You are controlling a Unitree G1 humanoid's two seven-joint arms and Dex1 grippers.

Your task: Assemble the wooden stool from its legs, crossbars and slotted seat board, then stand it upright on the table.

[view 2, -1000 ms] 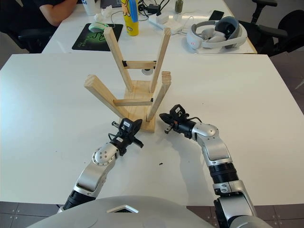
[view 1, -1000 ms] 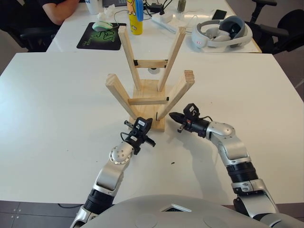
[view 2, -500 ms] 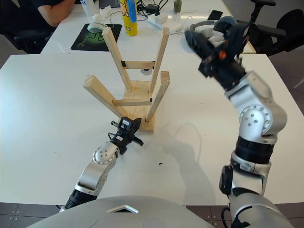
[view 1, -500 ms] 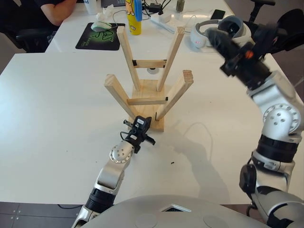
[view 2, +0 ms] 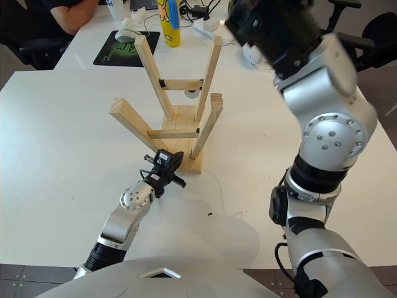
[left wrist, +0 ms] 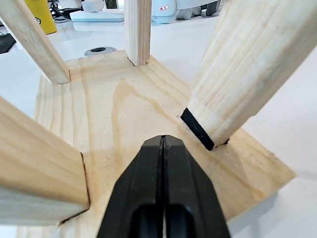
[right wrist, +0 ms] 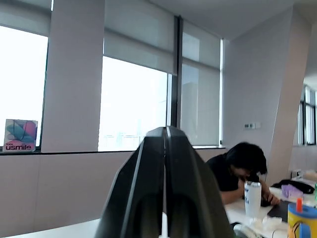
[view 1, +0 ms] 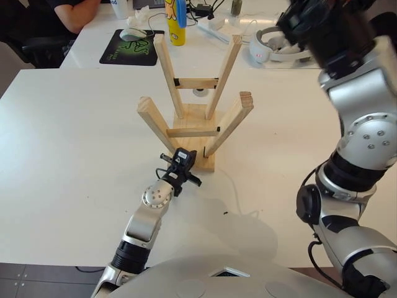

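Right arm (view 1: 363,93), which lay low on the table (view 1: 74,136) beside the stool (view 1: 195,105) one second earlier, now stands raised high above the table's right side; the left arm and the stool have kept their places. Right gripper (right wrist: 166,130) points out into the room, toward windows and a far desk, with its two fingers pressed together on nothing.

The stool rests upside down near the middle of the white table. Its seat board (left wrist: 124,114) lies flat on the tabletop and four legs rise from it, splaying outward: two far legs (view 1: 169,74) and two near legs (view 1: 155,124). One crossbar (view 1: 197,82) joins the far pair; a second crossbar (view 1: 192,131) joins the near pair.

Left gripper (left wrist: 163,141) lies low at the near edge of the seat board, fingers closed against each other and empty, tips aimed between the two near legs. Whether the tips touch the board cannot be told.

On the adjoining desk behind stand a yellow bottle (view 1: 177,22), a mouse pad (view 1: 130,46) and a headset (view 1: 282,46).
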